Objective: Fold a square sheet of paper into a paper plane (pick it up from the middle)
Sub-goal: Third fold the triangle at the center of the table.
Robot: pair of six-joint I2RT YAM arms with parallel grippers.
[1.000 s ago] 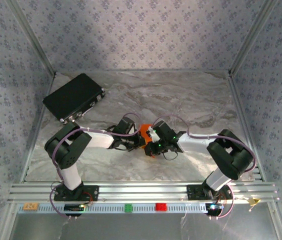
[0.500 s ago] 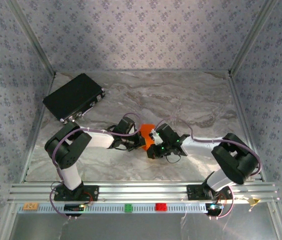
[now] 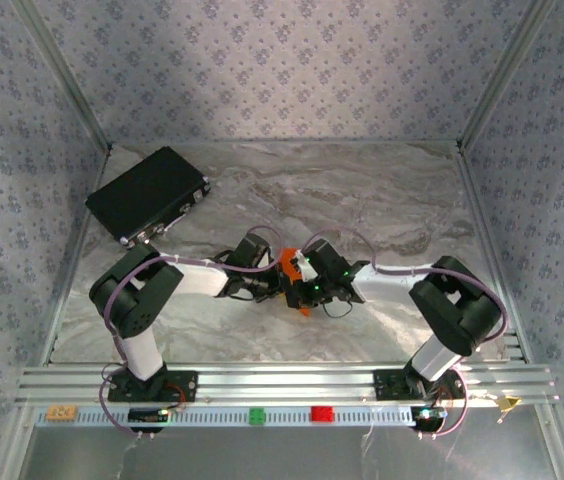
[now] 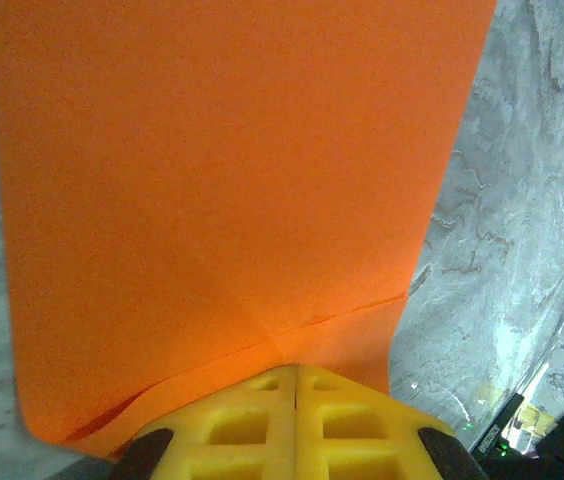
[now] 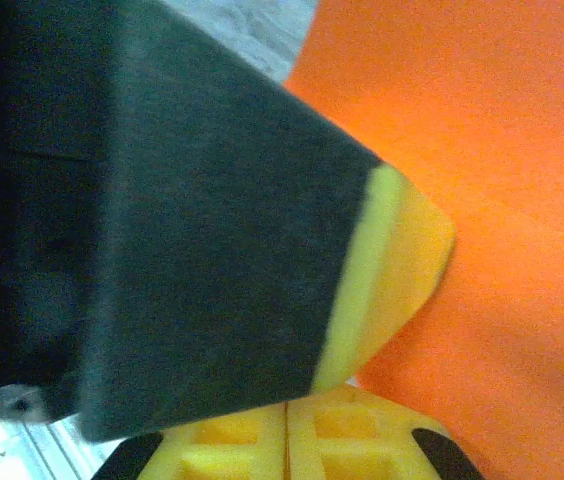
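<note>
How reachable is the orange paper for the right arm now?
Probably yes: the right gripper is right beside the orange paper, though the left gripper, shut on it, crowds the approach.

Matt orange paper [image 4: 222,180], smooth marbled tabletop [image 3: 382,200]

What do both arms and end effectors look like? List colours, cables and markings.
Left arm and right arm: black joint housings, white link sections, looping lavender cables. A green light glows near the right wrist. Left end effector and right end effector: yellow moulded fingers with rectangular recesses, black mounts.
</note>
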